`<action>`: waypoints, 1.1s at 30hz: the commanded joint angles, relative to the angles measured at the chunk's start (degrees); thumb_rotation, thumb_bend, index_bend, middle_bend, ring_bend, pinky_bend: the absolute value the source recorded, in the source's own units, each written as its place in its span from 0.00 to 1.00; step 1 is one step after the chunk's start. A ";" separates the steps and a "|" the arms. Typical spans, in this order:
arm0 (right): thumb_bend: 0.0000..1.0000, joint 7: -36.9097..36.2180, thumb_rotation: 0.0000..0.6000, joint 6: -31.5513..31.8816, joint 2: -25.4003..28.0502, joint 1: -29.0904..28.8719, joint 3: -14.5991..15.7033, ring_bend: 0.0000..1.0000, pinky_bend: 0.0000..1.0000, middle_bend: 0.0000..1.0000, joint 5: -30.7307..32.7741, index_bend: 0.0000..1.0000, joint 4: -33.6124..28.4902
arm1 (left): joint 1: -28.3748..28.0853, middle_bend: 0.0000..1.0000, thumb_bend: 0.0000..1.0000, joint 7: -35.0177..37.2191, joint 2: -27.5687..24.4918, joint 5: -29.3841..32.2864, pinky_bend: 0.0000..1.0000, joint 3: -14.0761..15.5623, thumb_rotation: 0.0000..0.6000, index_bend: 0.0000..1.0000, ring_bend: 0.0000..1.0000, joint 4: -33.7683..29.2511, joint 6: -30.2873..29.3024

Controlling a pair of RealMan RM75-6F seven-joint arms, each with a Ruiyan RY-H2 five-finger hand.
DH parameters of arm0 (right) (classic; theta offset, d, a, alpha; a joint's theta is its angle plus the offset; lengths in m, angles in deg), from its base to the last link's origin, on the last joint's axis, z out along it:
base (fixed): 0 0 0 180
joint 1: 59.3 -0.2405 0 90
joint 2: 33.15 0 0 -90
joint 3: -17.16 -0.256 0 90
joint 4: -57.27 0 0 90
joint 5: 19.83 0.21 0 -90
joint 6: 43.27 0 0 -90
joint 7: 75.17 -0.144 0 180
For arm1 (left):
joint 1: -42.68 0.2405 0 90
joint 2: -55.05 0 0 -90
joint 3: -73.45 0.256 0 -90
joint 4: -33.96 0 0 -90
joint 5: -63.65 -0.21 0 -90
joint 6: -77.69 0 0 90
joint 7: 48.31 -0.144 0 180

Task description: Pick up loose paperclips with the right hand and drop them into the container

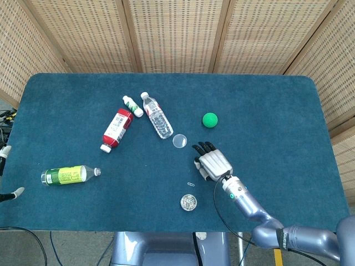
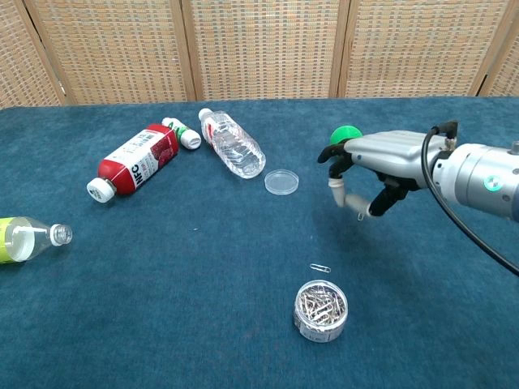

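Round clear container (image 2: 320,310) full of paperclips sat near front table edge. One loose wire paperclip (image 2: 320,268) lay just behind it. Right hand (image 2: 369,174) hung above the cloth, behind and right of that clip. Clear round lid (image 2: 281,181) lay left of the hand, green ball (image 2: 347,134) behind it. Clear water bottle (image 2: 232,143), small white bottle (image 2: 182,134) and red-labelled bottle (image 2: 134,162) lay further left; green-labelled bottle (image 2: 28,238) at far left.
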 commanded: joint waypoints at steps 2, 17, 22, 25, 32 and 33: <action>0.83 0.51 1.00 -1.45 -1.63 -1.39 -0.71 0.00 0.08 0.09 2.51 0.50 4.92 | -0.21 0.00 0.00 -0.06 0.05 0.45 0.00 -0.15 1.00 0.00 0.00 0.19 0.41; 0.94 1.98 1.00 -2.33 -7.49 -3.29 -0.95 0.00 0.08 0.09 5.49 0.50 14.64 | -0.59 0.00 0.00 -0.29 0.28 1.79 0.00 -0.46 1.00 0.00 0.00 0.62 1.22; 0.94 2.12 1.00 -2.92 -9.29 -3.66 -0.74 0.00 0.08 0.09 6.15 0.50 16.91 | -0.60 0.00 0.00 -0.37 0.37 1.90 0.00 -0.48 1.00 0.00 0.00 0.70 1.19; 0.94 2.08 1.00 -3.11 -10.03 -3.83 -0.60 0.00 0.08 0.09 6.04 0.50 18.12 | -0.60 0.00 0.00 -0.35 0.38 2.01 0.00 -0.52 1.00 0.00 0.00 0.68 1.18; 0.94 1.70 1.00 -3.94 -11.51 -4.18 -0.93 0.00 0.08 0.09 6.74 0.50 21.24 | -0.67 0.00 0.00 -0.57 0.53 2.43 0.00 -0.57 1.00 0.00 0.00 0.93 1.35; 0.94 1.78 1.00 -4.10 -11.63 -4.21 -0.92 0.00 0.08 0.09 6.91 0.50 21.57 | -0.67 0.00 0.00 -0.59 0.56 2.44 0.00 -0.56 1.00 0.00 0.00 0.95 1.33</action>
